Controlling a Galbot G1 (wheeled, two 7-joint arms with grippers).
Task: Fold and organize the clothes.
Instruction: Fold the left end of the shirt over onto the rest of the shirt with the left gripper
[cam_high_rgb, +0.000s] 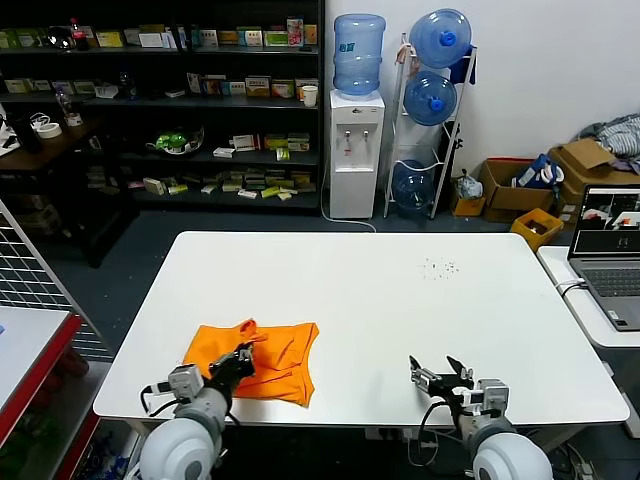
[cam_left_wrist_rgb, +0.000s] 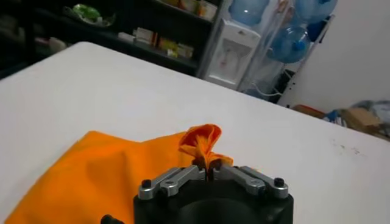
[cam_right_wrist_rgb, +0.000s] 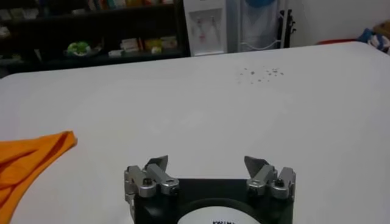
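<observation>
The orange T-shirt (cam_high_rgb: 270, 358) lies partly folded on the white table (cam_high_rgb: 400, 300) near its front left edge. My left gripper (cam_high_rgb: 243, 357) is shut on a pinched-up fold of the T-shirt (cam_left_wrist_rgb: 201, 143), and the bunched fabric rises from between its fingertips (cam_left_wrist_rgb: 207, 165). The rest of the shirt spreads flat beside it. My right gripper (cam_high_rgb: 442, 375) is open and empty near the table's front edge, to the right of the shirt; the wrist view shows it (cam_right_wrist_rgb: 207, 163) over bare table, with a corner of the T-shirt (cam_right_wrist_rgb: 30, 161) off to one side.
A laptop (cam_high_rgb: 608, 250) sits on a side table at the right. A water dispenser (cam_high_rgb: 356, 150), a bottle rack (cam_high_rgb: 432, 110) and dark shelves (cam_high_rgb: 160, 100) stand behind the table. Cardboard boxes (cam_high_rgb: 520, 185) lie on the floor at back right. Small dark specks (cam_high_rgb: 440, 267) mark the tabletop.
</observation>
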